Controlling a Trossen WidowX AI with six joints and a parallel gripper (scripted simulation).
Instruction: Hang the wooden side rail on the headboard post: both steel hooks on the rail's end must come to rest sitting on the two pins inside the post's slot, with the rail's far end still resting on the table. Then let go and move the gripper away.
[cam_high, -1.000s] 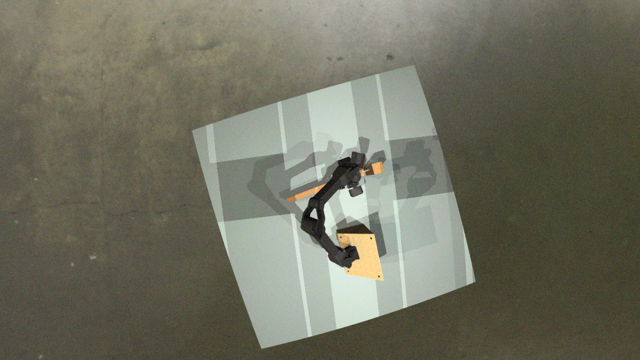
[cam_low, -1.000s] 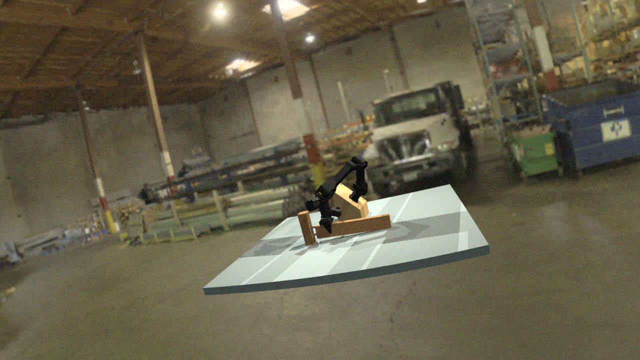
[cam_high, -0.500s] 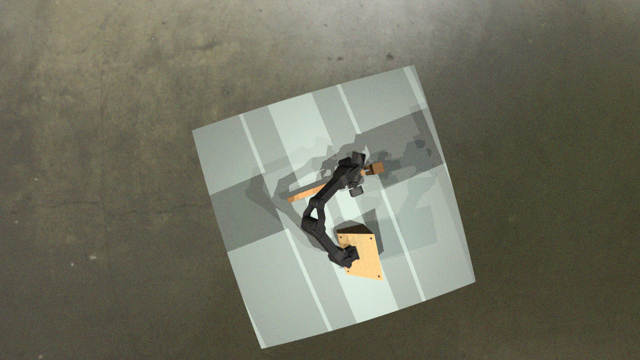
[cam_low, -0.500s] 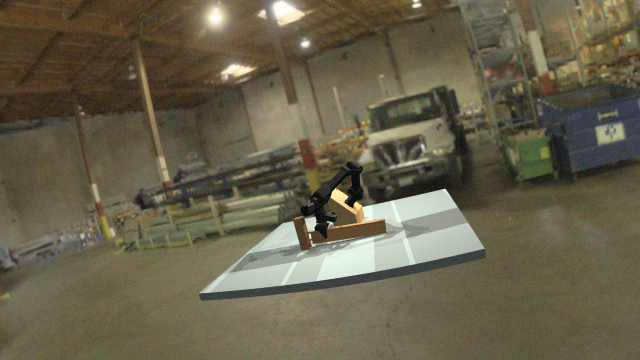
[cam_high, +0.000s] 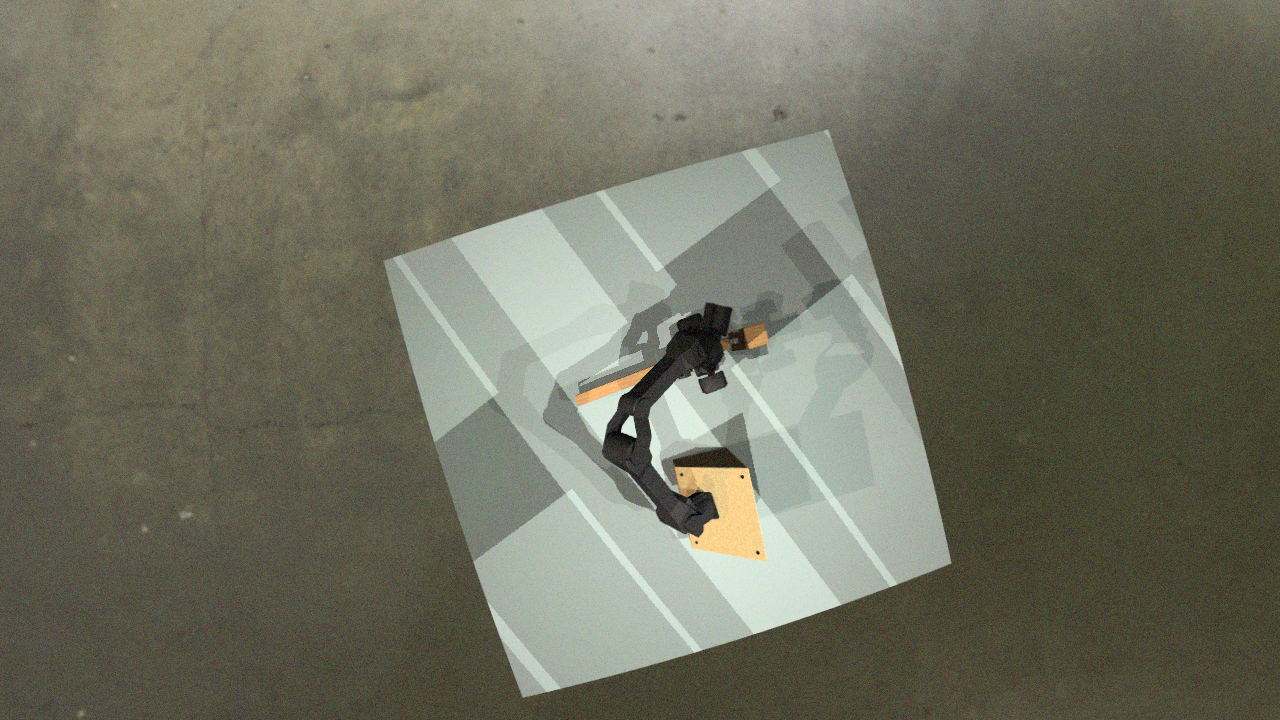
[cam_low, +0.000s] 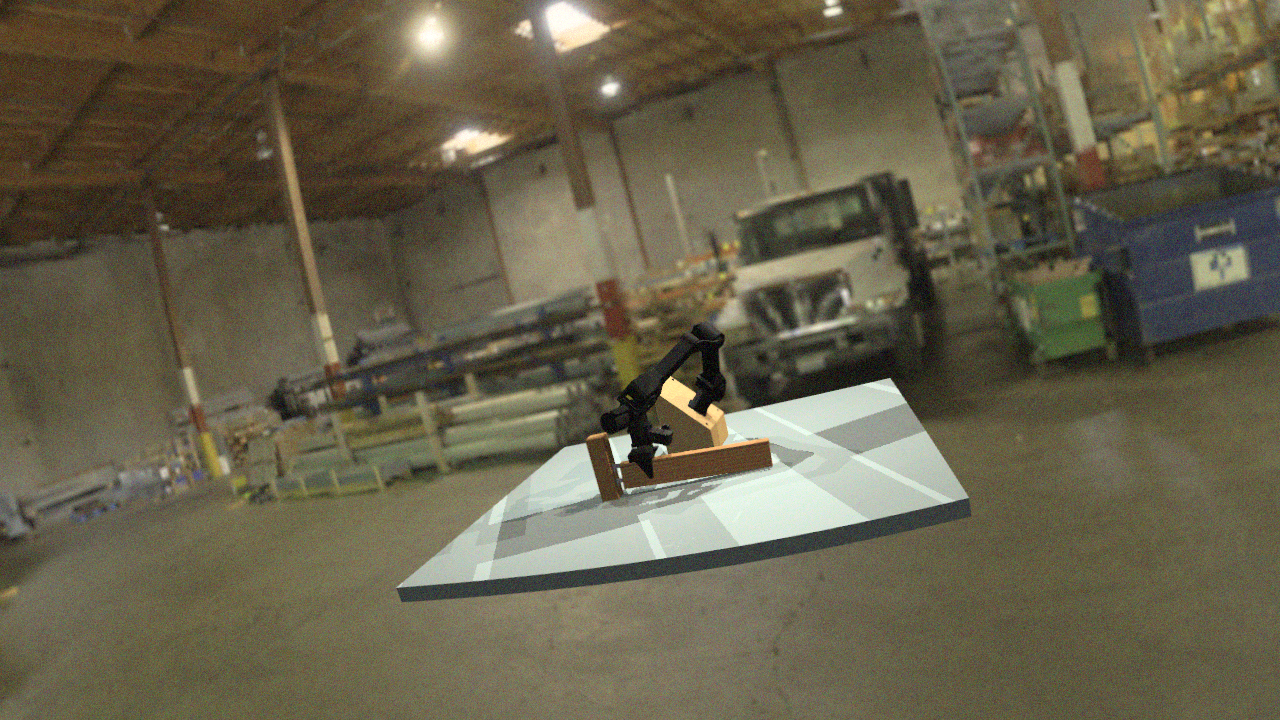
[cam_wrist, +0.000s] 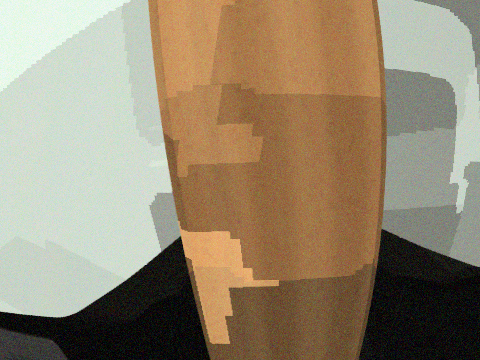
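Observation:
The wooden side rail (cam_high: 612, 385) (cam_low: 716, 461) (cam_wrist: 305, 190) stands on its long edge, with its hook end toward the headboard post (cam_high: 756, 336) (cam_low: 604, 467). The post stands upright on the table. My gripper (cam_low: 642, 465) is shut on the rail near its hook end; in the wrist view the rail runs between the black fingers. A narrow gap shows between the rail's end and the post in the exterior view. The hooks and pins are too small to make out, so I cannot tell whether they touch. The rail's far end is low, at or close to the table.
A light wooden mounting board (cam_high: 738, 519) (cam_low: 718, 428) with dark holes is under the arm's base, beside the rail. The pale table (cam_high: 554, 626) (cam_low: 778, 528) carries broad stripes and overlapping shadows. The arm covers part of the rail in the top view.

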